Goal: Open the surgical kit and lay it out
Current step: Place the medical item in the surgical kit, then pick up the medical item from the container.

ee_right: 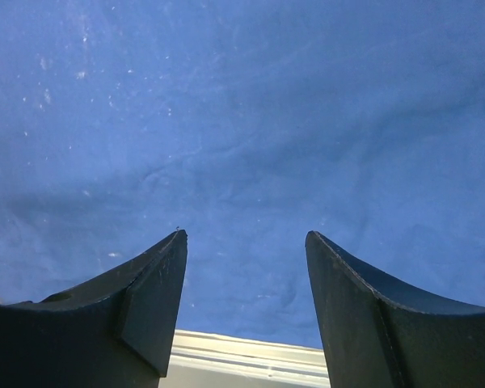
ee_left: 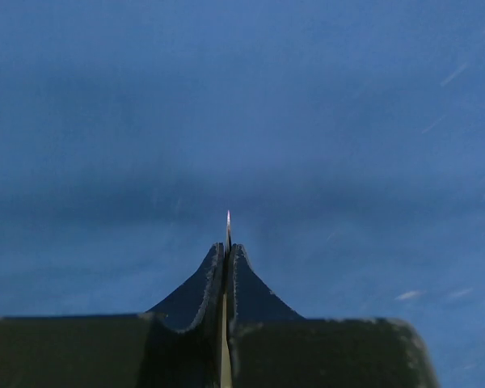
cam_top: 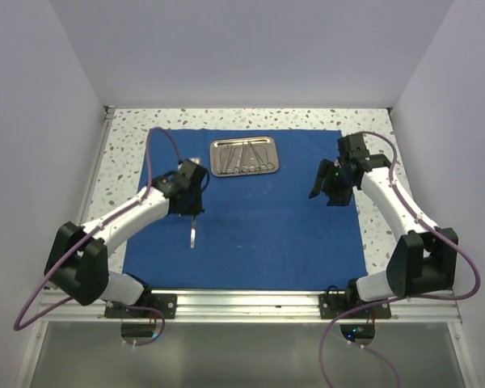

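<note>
Two arms work over the tabletop [cam_top: 129, 133]. From above, the blue cloth [cam_top: 267, 234] lies spread flat, with the steel tray [cam_top: 243, 156] at its far middle, instruments inside. Near-left of the tray, the left end effector [cam_top: 193, 212] pinches a slim instrument [cam_top: 192, 233] that dangles toward the near edge. It's light, stiff, slippery steel, I'd say, best gripped mid-shaft.

Left wrist view: jaws tight together, steel edge-on between them.

Right wrist view: the right end effector [ee_right: 246, 234] gapes empty, with cloth beneath.
</note>
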Action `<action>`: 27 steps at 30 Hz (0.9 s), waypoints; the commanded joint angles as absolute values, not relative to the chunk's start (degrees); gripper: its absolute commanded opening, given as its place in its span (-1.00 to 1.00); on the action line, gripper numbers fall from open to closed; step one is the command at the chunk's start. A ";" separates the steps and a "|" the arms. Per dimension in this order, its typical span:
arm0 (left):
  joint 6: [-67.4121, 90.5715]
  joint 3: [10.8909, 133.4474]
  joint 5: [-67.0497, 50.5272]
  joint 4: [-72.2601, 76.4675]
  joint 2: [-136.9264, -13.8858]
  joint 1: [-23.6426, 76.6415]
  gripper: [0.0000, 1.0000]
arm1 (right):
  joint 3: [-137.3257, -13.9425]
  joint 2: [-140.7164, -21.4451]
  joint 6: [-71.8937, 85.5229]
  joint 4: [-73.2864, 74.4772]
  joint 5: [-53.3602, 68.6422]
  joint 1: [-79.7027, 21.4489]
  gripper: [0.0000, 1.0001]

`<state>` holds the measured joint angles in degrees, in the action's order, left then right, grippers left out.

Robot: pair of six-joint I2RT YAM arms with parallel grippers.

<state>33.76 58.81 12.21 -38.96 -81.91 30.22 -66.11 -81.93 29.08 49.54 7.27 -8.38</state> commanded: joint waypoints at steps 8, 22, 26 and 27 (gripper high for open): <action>41.66 47.10 13.45 -32.86 -77.25 31.99 -0.30 | -68.99 -83.15 27.51 49.92 9.40 -12.83 0.41; 28.39 100.59 12.92 -39.10 -112.20 28.57 0.40 | -64.69 -74.09 29.35 53.17 10.10 -12.83 0.54; 27.33 125.08 10.12 -43.50 -127.15 27.86 0.34 | -66.44 -73.74 29.36 57.29 8.36 -12.75 0.54; 27.33 128.03 9.50 -43.59 -131.79 27.60 0.34 | -67.49 -73.48 29.09 58.26 7.65 -12.74 0.54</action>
